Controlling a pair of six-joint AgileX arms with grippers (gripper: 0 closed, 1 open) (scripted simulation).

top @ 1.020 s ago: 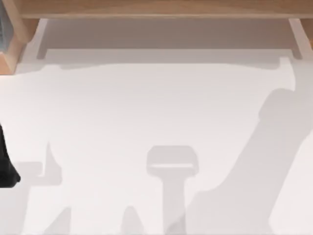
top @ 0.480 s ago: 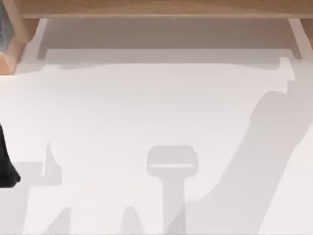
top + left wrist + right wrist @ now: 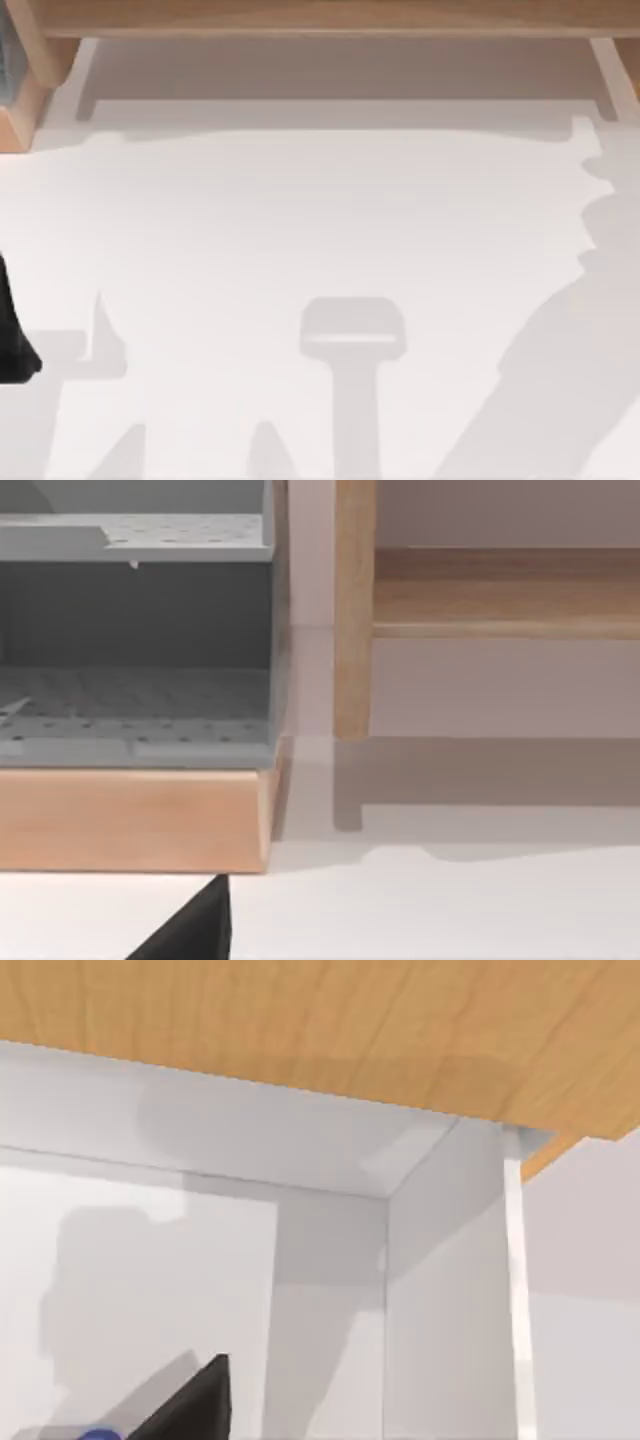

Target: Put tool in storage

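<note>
Top view: looking down on a white table crossed by grey shadows, with a wooden shelf along the far edge. Dark piece of the left arm poking in at the left edge of the table, well short of the shelf.

Left wrist view: black tip of the left gripper low over the white tabletop. Straight ahead of it and near, a pale wooden base carrying a grey perforated storage rack with two open tiers. Beside the rack, farther from the gripper, an upright wooden post and a wooden shelf board running off behind it. Cannot tell how far open this gripper is, nor whether anything is in it.

Right wrist view: black tip of the right gripper pointing into a white-walled corner under a wooden board. Sliver of the bright-blue tool just beside that black tip, at the gripper itself. Cannot tell whether clamped on the tool or how wide the opening is.
</note>
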